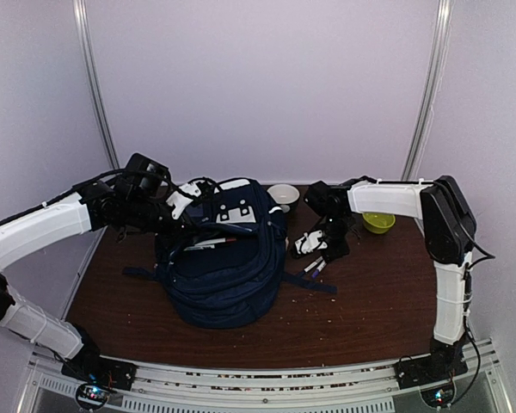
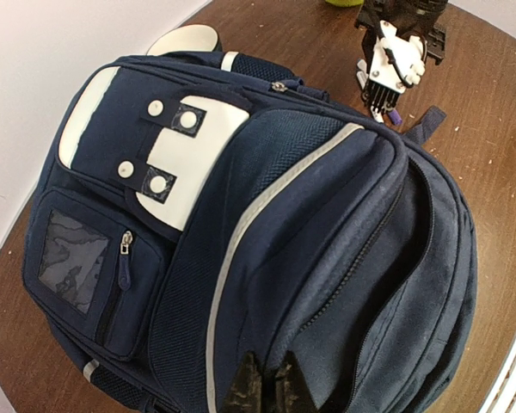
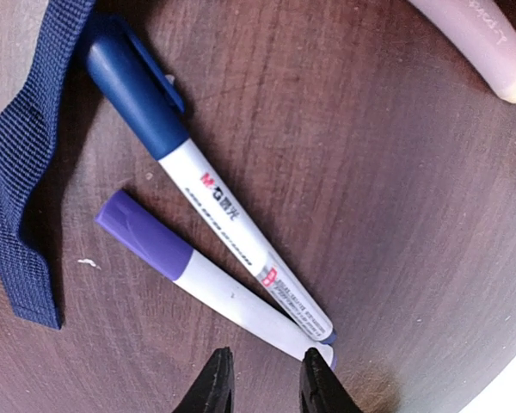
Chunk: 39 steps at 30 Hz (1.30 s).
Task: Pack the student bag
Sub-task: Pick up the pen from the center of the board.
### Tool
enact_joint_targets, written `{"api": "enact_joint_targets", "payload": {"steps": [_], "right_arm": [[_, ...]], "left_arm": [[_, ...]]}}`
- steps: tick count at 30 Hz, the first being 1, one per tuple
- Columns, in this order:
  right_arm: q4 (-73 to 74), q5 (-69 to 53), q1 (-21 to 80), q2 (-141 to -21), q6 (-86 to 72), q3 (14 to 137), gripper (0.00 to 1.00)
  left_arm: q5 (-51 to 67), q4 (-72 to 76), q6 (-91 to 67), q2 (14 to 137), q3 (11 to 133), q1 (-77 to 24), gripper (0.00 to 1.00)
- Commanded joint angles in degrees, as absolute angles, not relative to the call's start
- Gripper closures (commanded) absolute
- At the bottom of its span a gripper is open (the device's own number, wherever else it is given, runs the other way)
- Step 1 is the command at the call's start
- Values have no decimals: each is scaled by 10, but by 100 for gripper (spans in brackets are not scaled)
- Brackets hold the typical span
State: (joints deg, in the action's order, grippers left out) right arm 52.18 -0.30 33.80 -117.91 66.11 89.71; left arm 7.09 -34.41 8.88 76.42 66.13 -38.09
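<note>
The dark wooden desk carries the student bag, which lies at its centre-left with the front face up and the white patch toward the far wall. One dark strap trails out to the right, beside the pens. The left claw rests on top of the bag, its fingertips drawn almost together and pinching a fold of navy fabric. The right claw hangs just right of the bag with a narrow gap between its fingers, holding nothing. A white bowl and a green bowl stand at the far side. A blue-capped marker and a purple-capped marker lie touching below the right claw.
</note>
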Motion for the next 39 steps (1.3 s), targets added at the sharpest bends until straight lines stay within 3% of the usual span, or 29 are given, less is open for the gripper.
{"api": "enact_joint_targets", "payload": {"steps": [1,12,39], "right_arm": [[535,15,345,-1190,675,901,74],[556,11,349,-1192,681,893,77],[573,24,363,-1154,691,884,73]], "left_arm": [[71,-319,81,759,685,-374,100],[71,-319,81,760,685,-374,100],[77,-321,81,767,687,-374,100]]}}
